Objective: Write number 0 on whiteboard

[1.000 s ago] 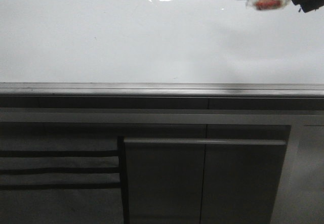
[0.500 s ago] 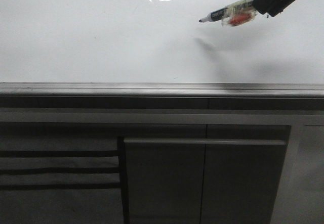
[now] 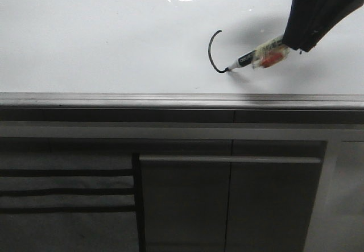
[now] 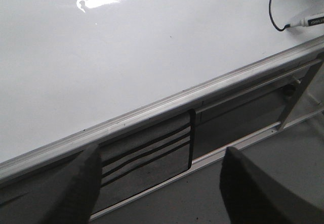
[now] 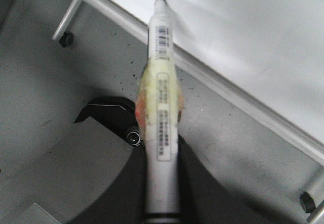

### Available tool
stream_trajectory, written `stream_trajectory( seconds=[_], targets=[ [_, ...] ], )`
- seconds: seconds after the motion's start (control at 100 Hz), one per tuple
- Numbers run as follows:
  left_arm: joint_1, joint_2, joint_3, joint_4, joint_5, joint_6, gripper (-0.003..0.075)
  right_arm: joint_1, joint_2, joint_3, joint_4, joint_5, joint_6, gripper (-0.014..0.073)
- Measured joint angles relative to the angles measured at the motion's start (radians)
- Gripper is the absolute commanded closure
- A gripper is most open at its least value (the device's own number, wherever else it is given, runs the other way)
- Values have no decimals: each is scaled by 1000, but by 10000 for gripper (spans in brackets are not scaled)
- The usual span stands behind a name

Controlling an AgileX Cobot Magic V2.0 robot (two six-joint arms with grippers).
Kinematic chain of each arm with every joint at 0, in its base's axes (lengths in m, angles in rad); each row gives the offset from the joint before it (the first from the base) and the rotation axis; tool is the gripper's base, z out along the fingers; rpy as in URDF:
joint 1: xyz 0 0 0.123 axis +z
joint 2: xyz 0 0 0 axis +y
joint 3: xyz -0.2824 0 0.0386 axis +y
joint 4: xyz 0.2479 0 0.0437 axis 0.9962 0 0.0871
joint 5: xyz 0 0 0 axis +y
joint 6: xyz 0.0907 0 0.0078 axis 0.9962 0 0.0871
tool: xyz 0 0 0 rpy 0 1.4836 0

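Nearest me, the grey cabinet panels (image 3: 227, 201) run below the whiteboard's grey edge strip (image 3: 170, 99). My left jaws (image 4: 157, 183) are spread wide, holding nothing, well above that strip. Beyond it lies the whiteboard (image 3: 102, 41). My right jaws (image 3: 293, 41) are clenched on the marker (image 3: 256, 58), its tip touching the board at the bottom of a half-drawn number 0 (image 3: 211, 53), just a left-hand curve.

Glossy whiteboard (image 3: 102, 41) with grey edge strip, half-drawn black curve of number 0 (image 3: 212, 52), marker (image 3: 250, 60) tip touching
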Motion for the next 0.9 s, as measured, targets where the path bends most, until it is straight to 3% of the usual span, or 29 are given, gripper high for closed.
stream_trajectory(
  seconds=[0.43, 0.56, 0.64, 0.78, 0.9],
  targets=[
    [0, 2, 0, -2, 0, 5, 259, 115, -42, -71, -33, -54, -8, 630],
    [-10, 13, 0, -22, 0, 69, 259, 190, -153, 20, 19, -88, -104, 630],
    [-42, 33, 0, -73, 5, 177, 259, 232, -239, 99, 33, -90, -190, 630],
    [-146, 93, -20, -188, 45, 376, 259, 287, -354, 244, 38, -82, -361, 630],
    [-263, 176, -63, -217, 77, 475, 259, 315, -401, 308, 36, -4, -591, 630]
  ],
)
